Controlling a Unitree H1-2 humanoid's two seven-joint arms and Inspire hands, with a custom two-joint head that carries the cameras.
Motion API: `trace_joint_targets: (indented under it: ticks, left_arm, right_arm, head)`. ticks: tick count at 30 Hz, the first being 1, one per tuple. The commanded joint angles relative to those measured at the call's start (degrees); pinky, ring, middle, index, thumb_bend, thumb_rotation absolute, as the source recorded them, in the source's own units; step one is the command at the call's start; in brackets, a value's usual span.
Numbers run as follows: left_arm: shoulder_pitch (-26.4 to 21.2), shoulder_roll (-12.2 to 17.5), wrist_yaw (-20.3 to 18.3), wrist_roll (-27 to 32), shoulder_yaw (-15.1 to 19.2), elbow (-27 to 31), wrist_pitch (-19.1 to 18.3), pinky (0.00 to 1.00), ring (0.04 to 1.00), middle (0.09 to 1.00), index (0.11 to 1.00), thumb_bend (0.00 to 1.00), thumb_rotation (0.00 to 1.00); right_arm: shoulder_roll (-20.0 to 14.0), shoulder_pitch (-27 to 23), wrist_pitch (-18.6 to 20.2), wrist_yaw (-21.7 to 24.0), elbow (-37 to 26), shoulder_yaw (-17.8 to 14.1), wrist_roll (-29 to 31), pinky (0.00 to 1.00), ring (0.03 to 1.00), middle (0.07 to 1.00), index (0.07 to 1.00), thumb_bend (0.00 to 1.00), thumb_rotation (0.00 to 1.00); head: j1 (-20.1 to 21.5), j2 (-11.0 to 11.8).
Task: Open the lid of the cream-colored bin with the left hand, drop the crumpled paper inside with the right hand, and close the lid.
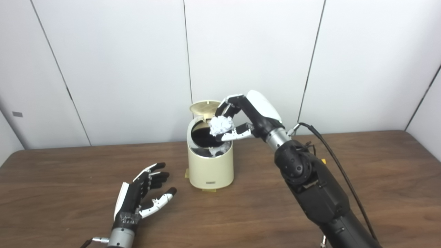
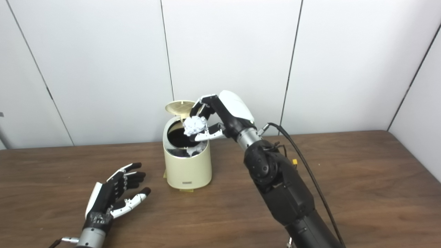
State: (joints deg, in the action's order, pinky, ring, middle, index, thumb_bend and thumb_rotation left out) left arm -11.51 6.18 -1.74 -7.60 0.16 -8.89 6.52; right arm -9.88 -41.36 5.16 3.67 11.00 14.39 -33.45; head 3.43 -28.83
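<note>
The cream-colored bin (image 1: 211,168) stands on the table near the back, its round lid (image 1: 205,106) tipped up and open behind the dark opening. My right hand (image 1: 241,117) hovers over the opening, shut on the white crumpled paper (image 1: 221,125), which hangs just above the rim. The paper's white reflection shows in the bin's shiny rim at the front right of the opening. My left hand (image 1: 143,194) hovers part open a little above the table to the left of the bin, palm turned toward it, fingers spread, holding nothing.
The brown wooden table (image 1: 379,179) stretches wide on both sides of the bin. White wall panels (image 1: 120,69) stand close behind it. A black cable (image 1: 330,151) runs along my right forearm.
</note>
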Motion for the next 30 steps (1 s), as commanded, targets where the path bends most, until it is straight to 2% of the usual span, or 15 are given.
trace_joint_targets:
  ticks: [1,7,9,10,11,12,13,14,17,22,26,28,30]
  left_arm:
    - [-0.1,-0.7,1.1,-0.5,-0.3,1.0,0.6,0.75,0.738,0.722,0.836,0.59,0.1]
    - [0.1,-1.0,1.0,0.3,-0.3,1.6,0.1,0.71,0.737,0.725,0.833,0.59,0.08]
    - [0.1,-1.1,1.0,0.3,-0.3,1.7,0.2,0.75,0.737,0.723,0.832,0.59,0.06]
    - [0.1,-1.1,1.0,0.2,-0.3,1.7,0.2,0.76,0.739,0.723,0.832,0.59,0.06]
    - [0.1,-1.1,1.0,0.3,-0.3,1.7,0.1,0.77,0.743,0.723,0.831,0.59,0.07]
    - [0.1,-1.1,1.0,0.3,-0.3,1.7,0.1,0.76,0.743,0.725,0.831,0.59,0.07]
    - [0.1,-1.0,1.1,0.4,-0.3,1.8,0.0,0.75,0.742,0.724,0.832,0.59,0.07]
    - [0.1,-1.0,1.0,0.5,-0.3,1.8,0.0,0.74,0.739,0.724,0.831,0.59,0.06]
    - [0.1,-0.8,0.9,0.7,-0.4,1.6,0.2,0.71,0.731,0.728,0.833,0.59,0.07]
    - [0.0,-0.7,0.9,0.6,-0.5,1.2,0.6,0.78,0.749,0.721,0.834,0.58,0.07]
    - [0.0,-0.7,0.7,1.2,-0.5,1.2,0.5,0.69,0.733,0.723,0.835,0.59,0.07]
    - [0.0,-0.7,0.7,1.3,-0.5,1.2,0.6,0.69,0.731,0.725,0.836,0.59,0.07]
    - [0.0,-0.6,0.9,0.9,-0.6,1.1,0.7,0.73,0.735,0.724,0.834,0.59,0.08]
  right_arm:
    - [0.4,-3.7,-1.5,-1.5,0.2,-0.2,-0.1,0.63,0.537,0.446,0.525,0.52,0.0]
    - [1.0,-3.8,-0.7,0.0,1.5,-0.1,1.2,0.66,0.547,0.451,0.52,0.52,0.0]
    - [1.1,-3.7,0.0,1.5,1.8,-0.1,2.3,0.78,0.632,0.465,0.527,0.52,0.0]
    - [0.9,-3.6,-0.1,2.0,1.9,0.1,2.4,0.8,0.656,0.47,0.529,0.52,0.01]
    - [0.6,-3.6,0.0,2.5,2.0,0.4,2.2,0.76,0.667,0.529,0.599,0.72,0.06]
    - [0.3,-3.6,0.0,3.1,1.9,0.8,1.9,0.71,0.677,0.578,0.653,0.82,0.11]
    - [0.0,-3.5,-0.1,3.6,1.8,1.2,1.5,0.68,0.689,0.621,0.696,0.89,0.14]
    - [-0.4,-3.5,-0.1,4.0,1.5,1.5,1.1,0.65,0.694,0.643,0.715,0.92,0.16]
    - [-0.9,-3.4,0.2,4.9,0.8,1.8,0.7,0.61,0.695,0.665,0.737,0.93,0.18]
    - [-1.3,-2.9,1.6,6.3,-0.9,1.8,1.1,0.6,0.687,0.698,0.726,0.91,0.16]
    - [-1.4,-2.6,1.8,6.6,-1.3,1.8,1.2,0.57,0.665,0.699,0.712,0.9,0.15]
    - [-1.5,-2.5,1.9,6.8,-1.6,1.8,1.3,0.57,0.665,0.701,0.711,0.9,0.15]
    - [-1.5,-2.4,2.0,6.7,-1.7,1.7,1.3,0.57,0.665,0.699,0.709,0.9,0.15]
  head:
    - [-0.1,0.0]
    - [-0.6,-0.3]
    - [-0.7,-0.3]
    - [-0.7,-0.3]
    - [-0.7,-0.3]
    - [-0.7,-0.4]
    - [-0.7,-0.4]
    - [-0.7,-0.4]
    - [-0.7,-0.5]
    - [-0.6,-0.4]
    - [-0.6,-0.4]
    - [-0.6,-0.4]
    - [-0.6,-0.4]
